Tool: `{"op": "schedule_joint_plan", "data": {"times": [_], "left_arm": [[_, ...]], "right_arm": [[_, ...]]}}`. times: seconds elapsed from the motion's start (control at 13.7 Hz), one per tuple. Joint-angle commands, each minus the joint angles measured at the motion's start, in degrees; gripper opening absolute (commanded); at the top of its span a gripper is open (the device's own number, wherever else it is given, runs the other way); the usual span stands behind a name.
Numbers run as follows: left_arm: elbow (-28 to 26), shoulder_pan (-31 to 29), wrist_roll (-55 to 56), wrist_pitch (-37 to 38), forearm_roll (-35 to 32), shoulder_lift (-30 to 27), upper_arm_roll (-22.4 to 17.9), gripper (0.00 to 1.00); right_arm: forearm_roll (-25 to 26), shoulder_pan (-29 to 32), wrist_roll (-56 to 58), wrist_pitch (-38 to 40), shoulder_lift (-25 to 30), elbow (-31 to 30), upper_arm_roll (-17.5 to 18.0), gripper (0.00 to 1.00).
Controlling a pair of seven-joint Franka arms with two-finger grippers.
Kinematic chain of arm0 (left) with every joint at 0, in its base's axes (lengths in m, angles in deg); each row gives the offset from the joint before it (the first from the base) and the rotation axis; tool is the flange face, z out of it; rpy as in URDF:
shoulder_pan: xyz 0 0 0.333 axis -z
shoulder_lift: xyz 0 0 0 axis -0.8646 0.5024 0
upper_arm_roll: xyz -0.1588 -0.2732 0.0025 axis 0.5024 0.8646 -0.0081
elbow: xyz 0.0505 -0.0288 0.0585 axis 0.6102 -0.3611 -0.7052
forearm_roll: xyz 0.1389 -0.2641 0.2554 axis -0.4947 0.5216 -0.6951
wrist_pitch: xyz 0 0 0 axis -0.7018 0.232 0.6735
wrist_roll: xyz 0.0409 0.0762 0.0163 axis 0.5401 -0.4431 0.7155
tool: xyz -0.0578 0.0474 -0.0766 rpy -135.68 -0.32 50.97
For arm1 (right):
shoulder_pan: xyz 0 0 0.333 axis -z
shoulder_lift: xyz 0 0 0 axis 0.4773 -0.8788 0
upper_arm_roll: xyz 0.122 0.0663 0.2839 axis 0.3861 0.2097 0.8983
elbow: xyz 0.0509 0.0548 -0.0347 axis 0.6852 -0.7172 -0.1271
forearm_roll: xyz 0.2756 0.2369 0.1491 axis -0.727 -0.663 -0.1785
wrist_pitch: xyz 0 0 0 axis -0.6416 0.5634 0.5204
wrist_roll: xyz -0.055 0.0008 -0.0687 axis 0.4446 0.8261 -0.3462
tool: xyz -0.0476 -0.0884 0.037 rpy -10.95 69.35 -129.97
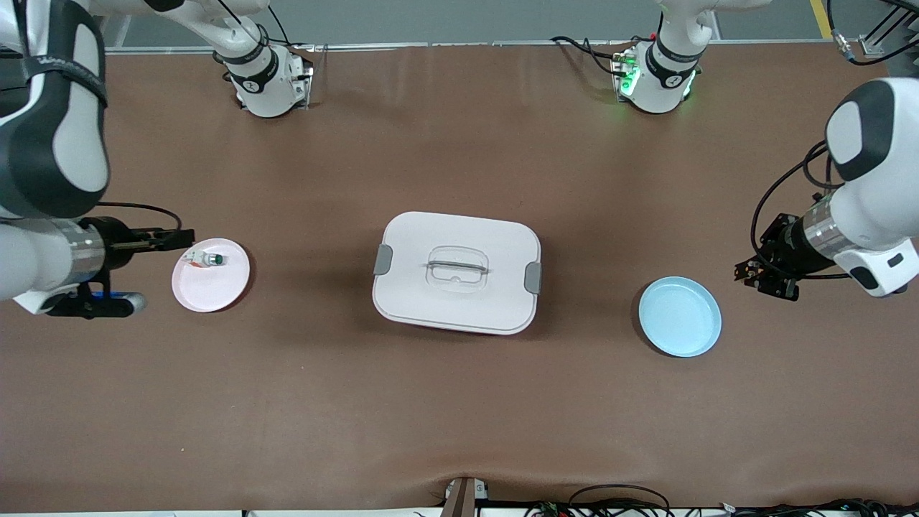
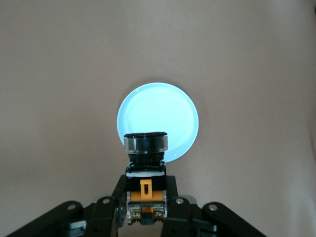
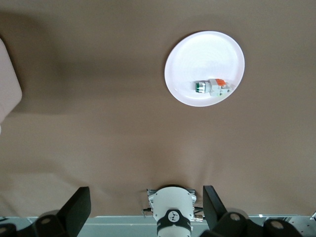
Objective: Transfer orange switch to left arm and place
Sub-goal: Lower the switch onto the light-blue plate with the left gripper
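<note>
My left gripper (image 1: 755,276) is up in the air at the left arm's end of the table, beside the light blue plate (image 1: 680,317). In the left wrist view the gripper (image 2: 144,190) is shut on the orange switch (image 2: 144,193), whose black round head points toward the blue plate (image 2: 158,116) below. My right gripper (image 1: 179,237) is open and empty at the edge of the pink plate (image 1: 215,291) at the right arm's end; its fingers (image 3: 79,210) stand wide apart. The white lidded box (image 1: 459,233) sits mid-table between the two plates.
A small white switch with a green button (image 1: 206,259) lies on the pink plate; it also shows in the right wrist view (image 3: 212,87) on that plate (image 3: 197,54). A corner of the box (image 3: 7,84) shows there too. Brown table all round.
</note>
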Motion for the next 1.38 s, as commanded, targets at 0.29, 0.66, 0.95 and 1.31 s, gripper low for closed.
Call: {"op": "schedule_joint_plan", "data": {"times": [0.29, 0.66, 0.95, 1.31], "left_arm": [[-10.1, -0.39, 5.55, -15.65, -3.5, 2.97, 0.17, 0.0], [-10.19, -0.21, 6.97, -20.05, -3.5, 7.1, 0.17, 0.0], [-10.19, 0.05, 7.23, -22.68, -3.5, 10.8, 0.43, 0.0], [-10.54, 0.23, 7.32, -23.83, -3.5, 13.53, 0.35, 0.0]], "right_arm": [[1.91, 4.2, 3.52, 3.0, 0.67, -0.88, 1.12, 1.0], [2.35, 4.64, 3.43, 2.56, 0.67, -0.88, 1.12, 1.0], [4.02, 4.38, 2.82, 1.94, 0.84, -0.88, 1.12, 1.0], [4.72, 4.82, 2.73, 1.15, 1.19, -0.88, 1.11, 1.0]]}}
